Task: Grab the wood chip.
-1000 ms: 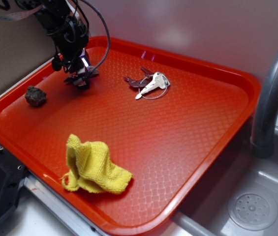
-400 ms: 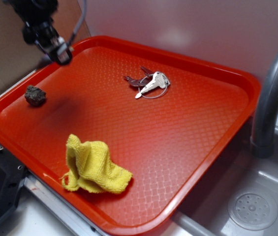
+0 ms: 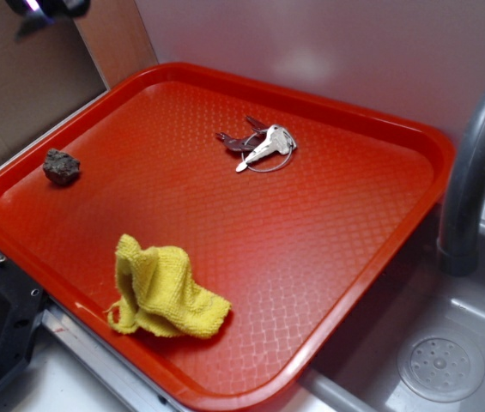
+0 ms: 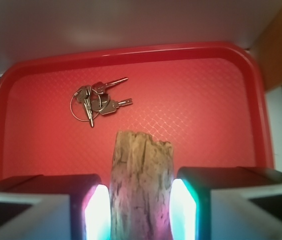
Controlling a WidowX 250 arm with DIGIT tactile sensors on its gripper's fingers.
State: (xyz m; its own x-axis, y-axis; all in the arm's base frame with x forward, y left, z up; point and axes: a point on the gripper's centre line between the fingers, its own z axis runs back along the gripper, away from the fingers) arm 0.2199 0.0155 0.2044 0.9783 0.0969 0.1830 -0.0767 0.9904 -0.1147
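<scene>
My gripper (image 4: pixel 141 210) is shut on the wood chip (image 4: pixel 141 180), a rough grey-brown sliver that stands between the two glowing pads (image 4: pixel 98 212) in the wrist view. It hangs high above the red tray (image 4: pixel 205 120). In the exterior view only the gripper's tip (image 3: pixel 45 9) shows at the top left corner, raised well above the tray (image 3: pixel 379 129); the chip is not visible there.
On the tray lie a bunch of keys (image 3: pixel 259 144), also in the wrist view (image 4: pixel 96 100), a dark lumpy rock (image 3: pixel 61 166) near the left rim and a crumpled yellow cloth (image 3: pixel 165 292) at the front. A grey faucet (image 3: pixel 474 172) and sink stand at the right.
My gripper has risen from the tray's far left area up and to the left, nearly out of the exterior view, carrying the wood chip. Rock, keys and cloth have not moved.
</scene>
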